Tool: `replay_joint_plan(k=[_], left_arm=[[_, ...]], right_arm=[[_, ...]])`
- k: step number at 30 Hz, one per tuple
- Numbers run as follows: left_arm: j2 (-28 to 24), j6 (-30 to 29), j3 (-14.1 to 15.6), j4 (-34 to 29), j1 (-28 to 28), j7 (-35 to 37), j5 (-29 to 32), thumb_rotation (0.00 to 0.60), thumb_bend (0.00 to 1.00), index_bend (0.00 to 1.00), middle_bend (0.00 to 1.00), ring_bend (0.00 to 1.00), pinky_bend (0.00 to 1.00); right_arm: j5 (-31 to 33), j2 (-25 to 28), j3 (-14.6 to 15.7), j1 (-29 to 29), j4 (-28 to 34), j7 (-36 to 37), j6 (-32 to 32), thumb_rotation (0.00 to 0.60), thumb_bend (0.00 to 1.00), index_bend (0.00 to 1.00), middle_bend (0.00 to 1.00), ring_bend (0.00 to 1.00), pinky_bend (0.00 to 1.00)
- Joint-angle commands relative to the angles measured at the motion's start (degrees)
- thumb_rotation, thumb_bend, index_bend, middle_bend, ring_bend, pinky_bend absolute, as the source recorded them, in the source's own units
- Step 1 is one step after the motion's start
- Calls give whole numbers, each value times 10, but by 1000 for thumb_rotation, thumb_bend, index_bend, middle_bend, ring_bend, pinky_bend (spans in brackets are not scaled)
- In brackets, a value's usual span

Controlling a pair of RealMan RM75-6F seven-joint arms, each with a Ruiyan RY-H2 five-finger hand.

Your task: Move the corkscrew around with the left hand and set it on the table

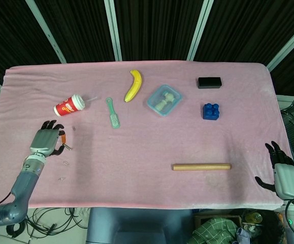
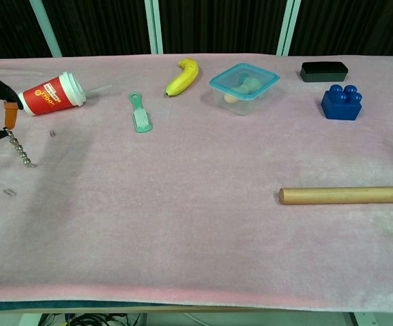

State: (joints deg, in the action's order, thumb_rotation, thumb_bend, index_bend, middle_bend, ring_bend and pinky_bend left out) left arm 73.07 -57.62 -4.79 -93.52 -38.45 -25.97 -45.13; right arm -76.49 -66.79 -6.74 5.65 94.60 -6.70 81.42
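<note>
The left hand [image 1: 46,142] sits near the left edge of the pink-covered table [image 1: 152,188], fingers curled around the orange handle of the corkscrew [image 2: 16,139]. In the chest view the metal spiral hangs down and to the right from that grip, its tip low over the cloth and close to a small paper clip [image 2: 9,192]; whether the tip touches the cloth cannot be told. The red paper cup [image 1: 69,105] lies on its side just beyond the hand.

The corkscrew looks small, rigid and light, so it should not sag or flex in the hold. The handle is the sensible place to grasp it (the spiral is thin, smooth metal with a sharp point, likely to slip between fingers and to snag the soft cloth). Lowering it with the spiral laid nearly flat would probably stop the point catching in the fabric.

The right hand [image 1: 284,170] hovers at the table's near right corner, well apart from the wooden rod [image 1: 201,166], fingers spread and holding nothing.
</note>
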Motion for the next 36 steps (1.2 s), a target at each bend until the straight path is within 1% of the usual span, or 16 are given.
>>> replay_joint_plan(k=[1, 13, 17, 23, 31, 36], left_arm=[[5, 1, -2, 9, 0, 2, -3, 600, 457, 586, 207, 0, 0], [19, 12, -3, 36, 0, 7, 2, 600, 457, 586, 206, 0, 0], [18, 12, -6, 33, -1, 8, -1, 600, 457, 586, 206, 0, 0], [7, 3, -21, 20, -7, 3, -2, 600, 457, 586, 206, 0, 0], [11, 35, -49, 49, -46, -19, 46, 600, 457, 581, 207, 0, 0], [25, 49, -58, 81, -74, -44, 80, 600, 457, 581, 207, 0, 0]], right_arm=[[0, 0, 0, 0, 0, -1, 0, 600, 87, 0, 0, 122, 206], [3, 0, 0, 0, 1, -2, -1, 600, 88, 0, 0, 122, 206], [4, 0, -1, 0, 1, -3, 0, 600, 87, 0, 0, 122, 205], [4, 0, 0, 0, 1, -4, -1, 600, 87, 0, 0, 122, 206], [3, -1, 0, 0, 1, -8, 0, 600, 87, 0, 0, 122, 206], [5, -1, -1, 0, 1, -8, 0, 600, 87, 0, 0, 122, 206]])
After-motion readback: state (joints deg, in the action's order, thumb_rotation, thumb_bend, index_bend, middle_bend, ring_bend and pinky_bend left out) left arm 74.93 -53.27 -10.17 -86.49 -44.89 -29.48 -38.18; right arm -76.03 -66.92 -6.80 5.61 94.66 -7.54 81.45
